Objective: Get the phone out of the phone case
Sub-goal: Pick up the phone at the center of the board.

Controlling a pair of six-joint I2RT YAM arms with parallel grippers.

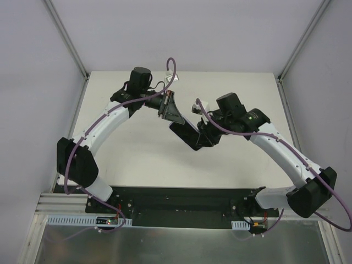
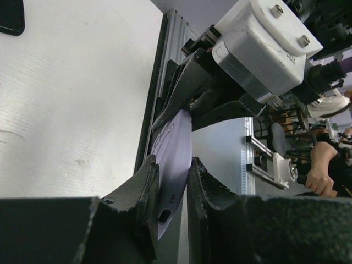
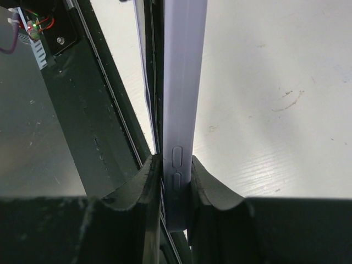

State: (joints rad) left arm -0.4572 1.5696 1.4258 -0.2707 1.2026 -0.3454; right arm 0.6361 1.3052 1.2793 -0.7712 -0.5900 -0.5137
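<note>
Two grips on one thing, held up over the counter (image 1: 137, 159) about mid-way across. Left fingers (image 2: 140, 190) are closed on one end of the lavender case (image 2: 175, 146), seen edge-on. Right fingers (image 3: 147, 184) are closed on the other end, clamping the side with the buttons. The phone (image 1: 186, 135) sits in the case, dark face tilted, spanning the gap between both wrists.

The phone case (image 3: 179, 82) is coloured pale lavender. The table (image 1: 137, 159) is seen as plain white, the cable (image 1: 174, 69) purple.
</note>
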